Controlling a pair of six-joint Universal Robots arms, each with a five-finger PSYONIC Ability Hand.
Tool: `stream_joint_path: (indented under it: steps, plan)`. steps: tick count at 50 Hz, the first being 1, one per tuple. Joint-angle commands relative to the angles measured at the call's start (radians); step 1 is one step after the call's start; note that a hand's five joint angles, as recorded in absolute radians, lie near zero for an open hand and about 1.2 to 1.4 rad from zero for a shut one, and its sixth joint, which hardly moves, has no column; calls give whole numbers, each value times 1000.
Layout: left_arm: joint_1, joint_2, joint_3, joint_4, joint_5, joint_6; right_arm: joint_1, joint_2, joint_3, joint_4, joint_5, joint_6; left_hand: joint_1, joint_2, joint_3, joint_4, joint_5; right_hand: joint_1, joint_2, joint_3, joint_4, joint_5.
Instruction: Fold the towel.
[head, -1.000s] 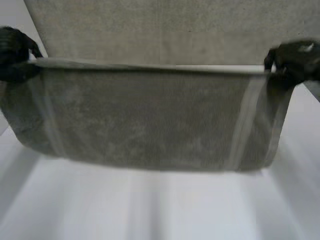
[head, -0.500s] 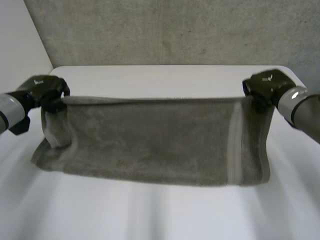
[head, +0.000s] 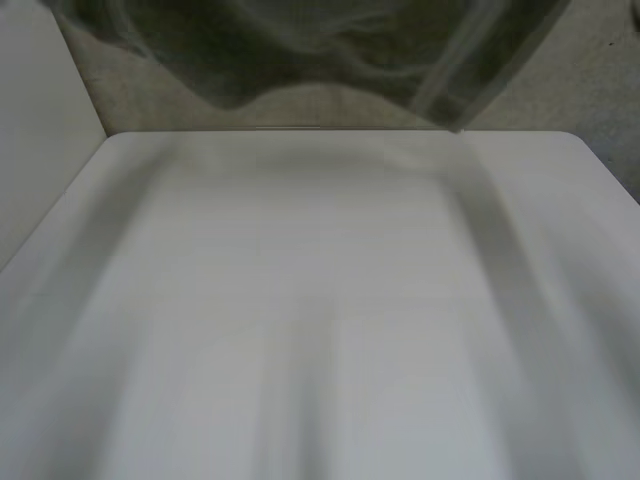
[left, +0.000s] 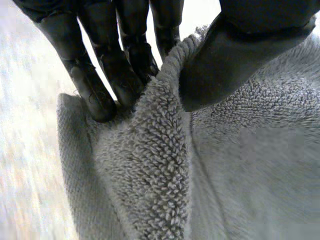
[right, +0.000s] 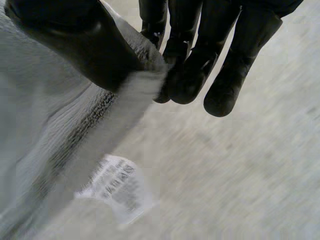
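Head view cuts off most of the towel (head: 300, 50), hanging blurred above the table (head: 320, 300), long axis side to side, its edge pinched between thumb and fingers by left hand (left: 120, 60) and right hand (right: 200, 60)

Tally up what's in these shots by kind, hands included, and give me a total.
towel: 1
hands: 2, left hand and right hand, each pinching the towel
label on the towel: 1
table: 1
Total: 5
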Motion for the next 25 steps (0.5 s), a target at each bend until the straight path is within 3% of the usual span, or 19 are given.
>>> stream_joint_path:
  steps: [1, 12, 18, 21, 25]
  plan:
    - [25, 7, -473, 38, 30, 115, -21, -10, 316, -7, -59, -40, 99, 44, 53, 44, 90, 68, 71, 66, 64, 45]
    - [76, 44, -954, 190, 102, 364, -47, -17, 626, -2, -117, -206, 99, 44, 53, 44, 90, 68, 71, 66, 64, 45]
    - [126, 122, -1066, 190, 165, 384, -92, -76, 697, 23, -118, -249, 99, 44, 53, 44, 90, 68, 71, 66, 64, 45]
    - [166, 214, -1120, 190, 209, 387, -133, -178, 716, 59, -138, -252, 99, 44, 53, 44, 90, 68, 71, 66, 64, 45]
    - [218, 314, -1152, 195, 254, 384, -208, -273, 700, 108, -219, -243, 99, 44, 53, 44, 90, 68, 71, 66, 64, 45]
